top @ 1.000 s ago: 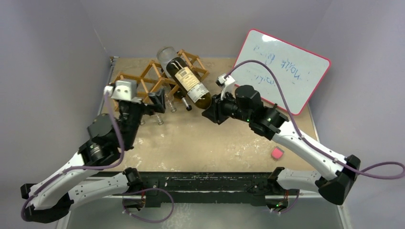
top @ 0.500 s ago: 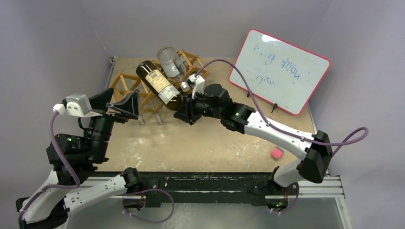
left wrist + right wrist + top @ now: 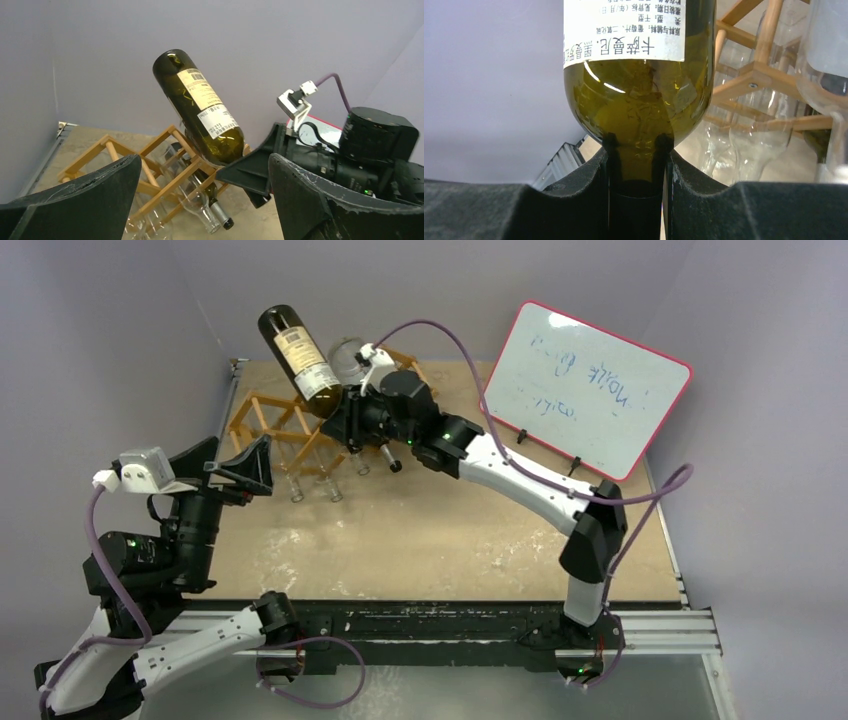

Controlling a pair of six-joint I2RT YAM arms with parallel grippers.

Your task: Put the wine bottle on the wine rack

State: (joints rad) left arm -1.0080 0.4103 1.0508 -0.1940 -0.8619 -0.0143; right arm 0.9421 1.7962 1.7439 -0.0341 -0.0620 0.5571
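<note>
The wine bottle [image 3: 297,360], dark green glass with a pale label, is held in the air over the far left part of the desk [image 3: 450,540]. It is gripped at its neck by the right tool [image 3: 352,422], whose two dark pads are clenched on either side of the glass just below the shoulder, as seen in the right wrist view.

The bottle's long axis is steeply tilted. Its neck is low in the tool, and its flat base is raised high and leans away toward the far left corner. No part of the bottle is seen resting on the wood.

The wine rack [image 3: 268,415], a light wooden lattice of open cells, lies on the desk beneath the bottle and to the left of the right tool. Other bottles are already lodged in it: a clear glass bottle [image 3: 348,355] is seen just behind the held one, and a dark bottle's neck [image 3: 216,212] juts toward the near side.

The left tool [image 3: 232,462] is released, its jaws spread wide, and hovers empty near the rack's near left end, apart from it.

The right arm is judged the only one placed to act. The bottle would need to be tipped down from its raised tilt until its axis matches an open cell to the left.
</note>
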